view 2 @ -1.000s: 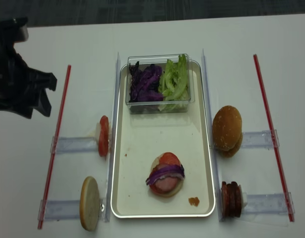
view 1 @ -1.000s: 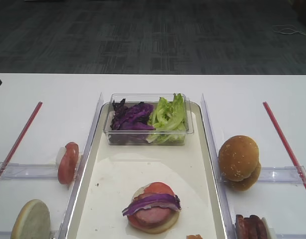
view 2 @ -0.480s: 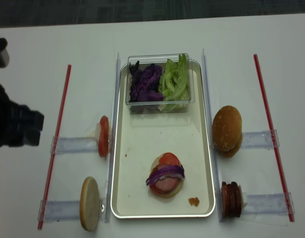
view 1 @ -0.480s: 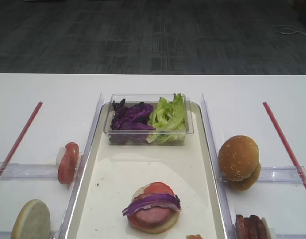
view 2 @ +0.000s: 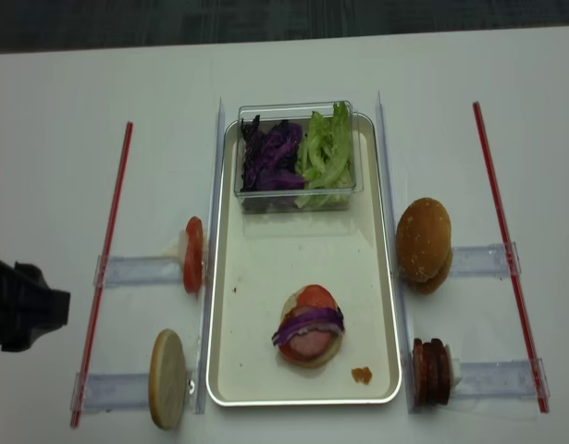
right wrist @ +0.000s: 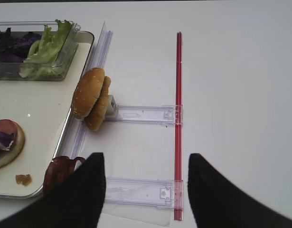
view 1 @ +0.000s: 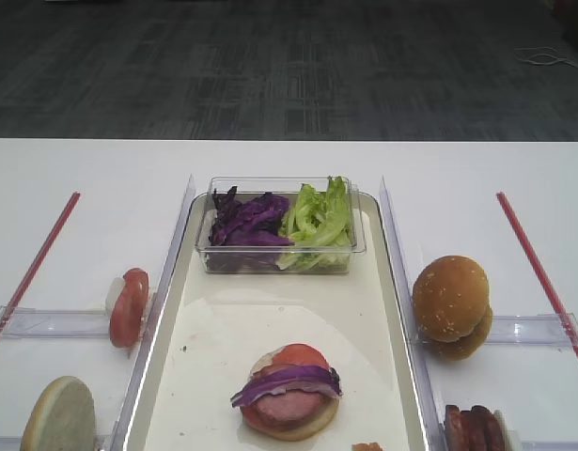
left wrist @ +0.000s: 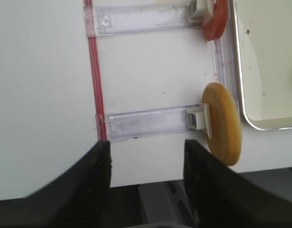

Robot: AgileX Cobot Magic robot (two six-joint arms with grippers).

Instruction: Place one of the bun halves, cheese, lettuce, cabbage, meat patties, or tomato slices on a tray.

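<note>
The cream tray (view 2: 230,264) holds a stack (view 2: 308,333) of a pale bun half, tomato slice, meat patty and a purple cabbage strip (view 1: 287,383). Its clear tub holds cabbage (view 2: 273,153) and lettuce (view 2: 327,148). Two bun halves (view 2: 424,239) and meat patties (view 2: 431,372) stand on edge right of the tray. On the left are a tomato slice (view 2: 193,253) and a bun half (view 2: 167,379). Cheese is out of view. My left gripper (left wrist: 146,161) is open, empty, left of that bun half (left wrist: 224,123). My right gripper (right wrist: 146,175) is open, empty, beside the patties (right wrist: 58,171).
Clear plastic holders (view 2: 136,270) and red strips (view 2: 106,250) flank the tray on both sides. A small crumb (view 2: 362,376) lies at the tray's front right corner. The table's front edge (left wrist: 150,183) lies just under my left gripper. My left arm (view 2: 16,310) shows at the left edge.
My left arm has drawn back from the far left of the table toward the front left edge. The food and the right gripper have not moved.
</note>
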